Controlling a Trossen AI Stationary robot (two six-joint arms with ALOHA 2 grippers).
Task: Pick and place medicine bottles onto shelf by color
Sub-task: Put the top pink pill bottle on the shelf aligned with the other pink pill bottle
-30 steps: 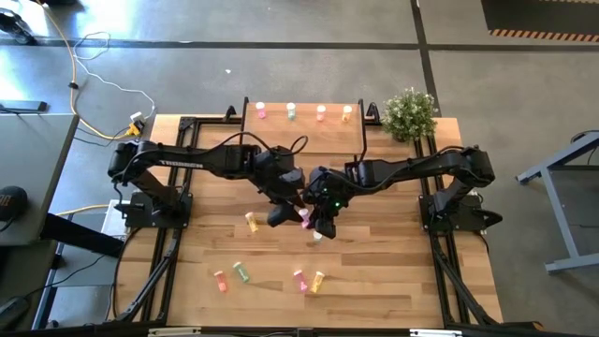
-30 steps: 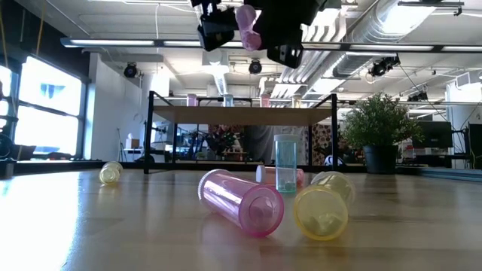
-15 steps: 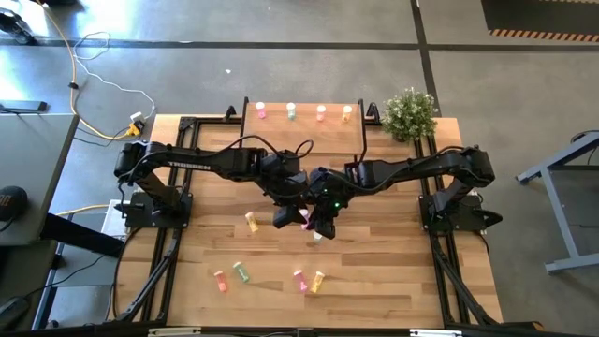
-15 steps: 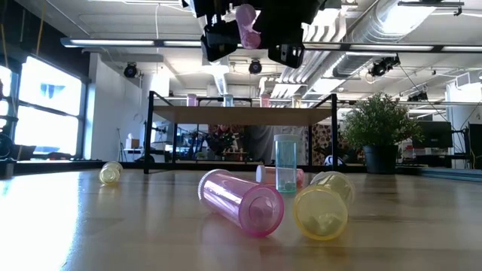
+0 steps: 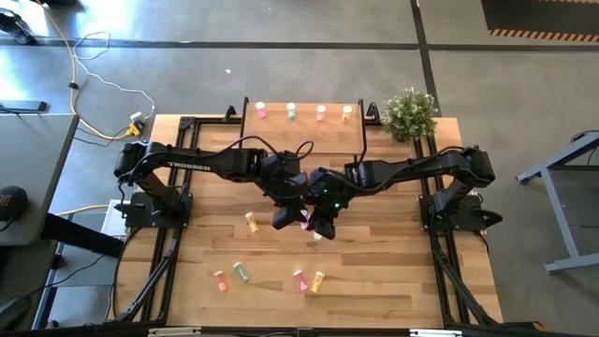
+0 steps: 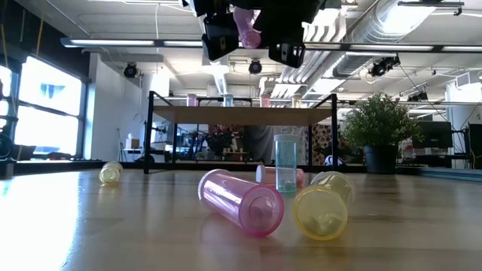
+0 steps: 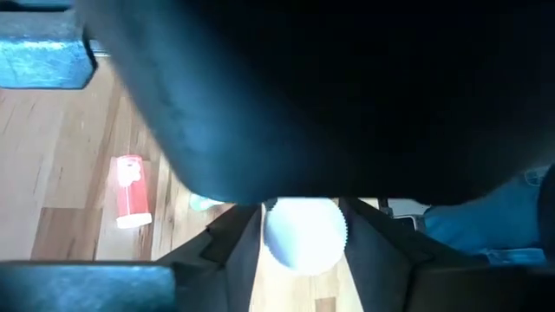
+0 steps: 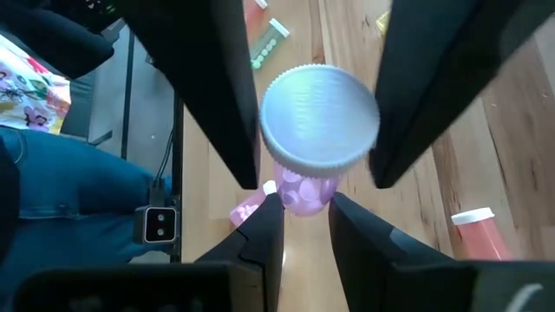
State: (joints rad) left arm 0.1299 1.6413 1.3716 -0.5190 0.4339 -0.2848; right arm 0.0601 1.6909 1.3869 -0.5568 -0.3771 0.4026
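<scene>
STEP: we judge a handover | pink medicine bottle (image 6: 246,25): aloft mid-table, axis along right gripper (image 8: 299,204) | right pinches body | left gripper (image 7: 302,227) closes around cap end | shelf (image 5: 304,131): far edge, nearer neither arm.

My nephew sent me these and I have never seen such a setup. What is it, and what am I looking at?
Two dark robot arms work at a wooden table. One camera looks down from above, one sits at tabletop height, and one rides each wrist. Small coloured medicine bottles lie scattered on the wood; four stand on the low light-wood shelf. At mid-table the right gripper holds a pink bottle with a pale cap in the air, and the left gripper is at that bottle too, as if taking it over.
</scene>
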